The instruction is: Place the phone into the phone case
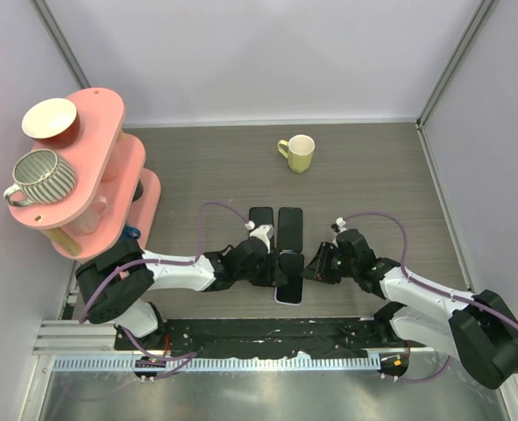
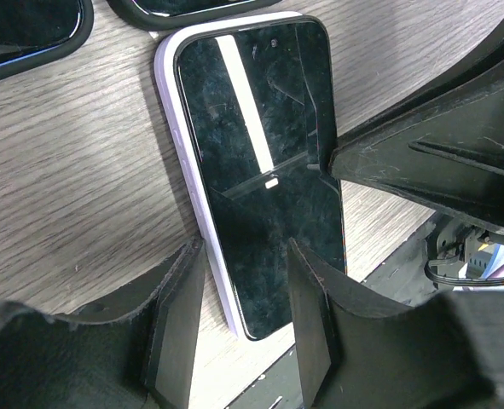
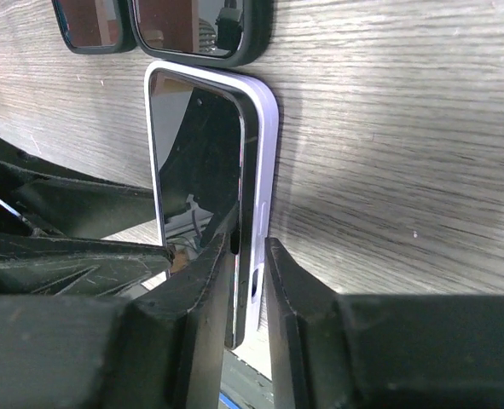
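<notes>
The phone (image 1: 288, 286), black glass up, lies in a lavender phone case (image 2: 168, 94) near the table's front edge. In the left wrist view the phone (image 2: 260, 153) has the lavender rim along its left side and top. My left gripper (image 2: 245, 251) is open and straddles the phone's left edge, one finger outside the lavender edge, the other over the screen. My right gripper (image 3: 252, 245) is slightly open at the right edge of the phone (image 3: 196, 170) and case (image 3: 264, 153), one finger on the glass, one on the lavender side. In the top view the left gripper (image 1: 274, 267) and right gripper (image 1: 309, 263) flank the phone.
Two black, phone-sized slabs (image 1: 261, 221) (image 1: 290, 226) lie side by side just beyond the phone. A yellow mug (image 1: 298, 153) stands farther back. A pink tiered stand (image 1: 101, 167) with a bowl and a striped mug is at the left. A black strip (image 1: 329, 329) borders the near table edge.
</notes>
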